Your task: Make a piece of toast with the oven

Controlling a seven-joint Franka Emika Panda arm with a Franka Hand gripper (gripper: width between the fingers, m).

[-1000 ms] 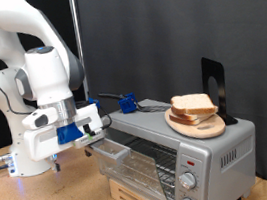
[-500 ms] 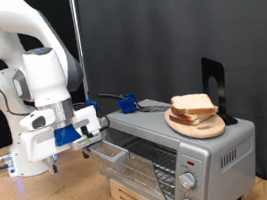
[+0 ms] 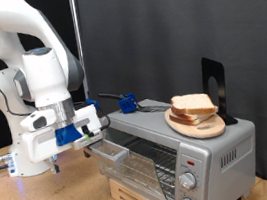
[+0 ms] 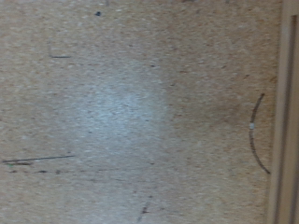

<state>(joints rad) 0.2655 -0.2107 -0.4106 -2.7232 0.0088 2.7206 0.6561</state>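
The silver oven stands at the exterior view's right on a low wooden base. Its glass door leans partly open, with the wire rack visible behind it. Two stacked slices of bread lie on a round wooden plate on top of the oven. My gripper, with blue parts on the hand, sits at the door's upper left corner by the bar handle. I cannot tell whether it touches the handle. The wrist view shows mostly the speckled tabletop and no fingers.
A black stand rises behind the plate on the oven top. A blue clamp-like part sits on top of the oven, at its back left. Two round knobs are on the oven's right panel. A wooden edge and a thin dark wire show in the wrist view.
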